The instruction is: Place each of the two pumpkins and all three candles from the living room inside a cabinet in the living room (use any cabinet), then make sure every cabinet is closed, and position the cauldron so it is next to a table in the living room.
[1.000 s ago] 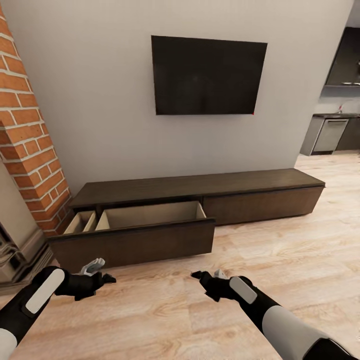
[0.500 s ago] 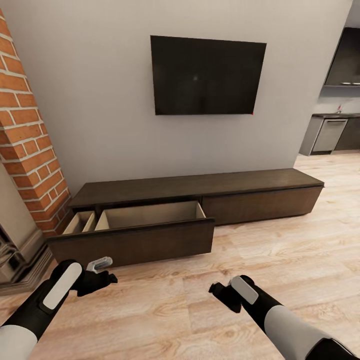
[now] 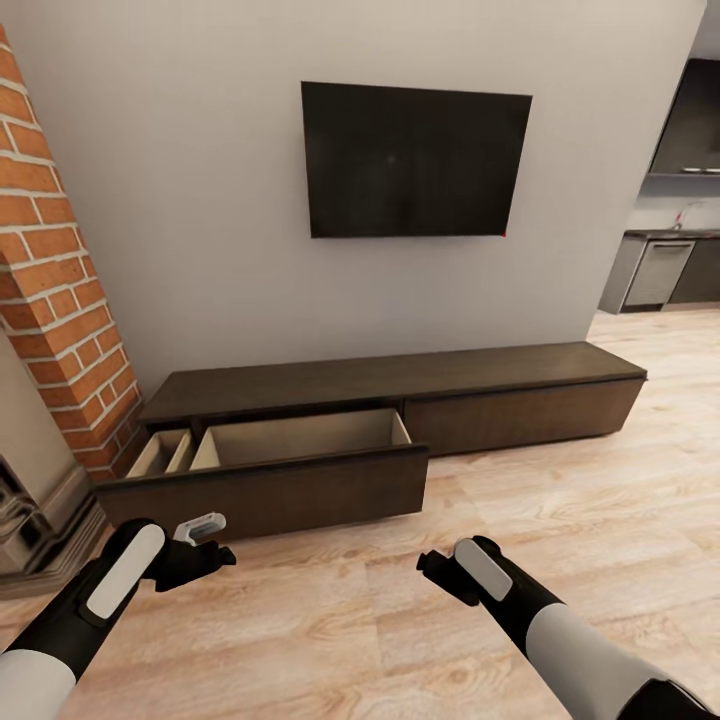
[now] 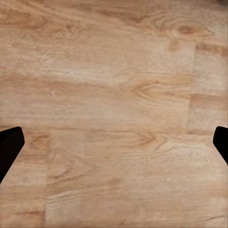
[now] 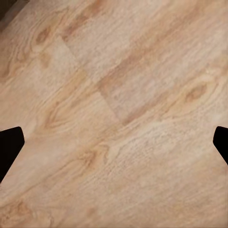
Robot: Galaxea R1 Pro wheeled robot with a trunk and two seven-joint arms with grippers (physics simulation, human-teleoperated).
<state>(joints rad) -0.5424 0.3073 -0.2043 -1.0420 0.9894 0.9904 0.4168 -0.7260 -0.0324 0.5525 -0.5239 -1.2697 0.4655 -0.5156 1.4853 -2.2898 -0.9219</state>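
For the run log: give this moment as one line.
cabinet: left drawer open, looks empty | left gripper: open | right gripper: open | floor below both

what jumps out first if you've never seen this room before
The big black TV on the grey wall draws the eye first, and right under it the long dark-brown cabinet with its left drawer pulled out, the visible part of its pale inside bare. A red brick column stands at the left, and low in front the left gripper and right gripper hang open over the wood floor, holding nothing.
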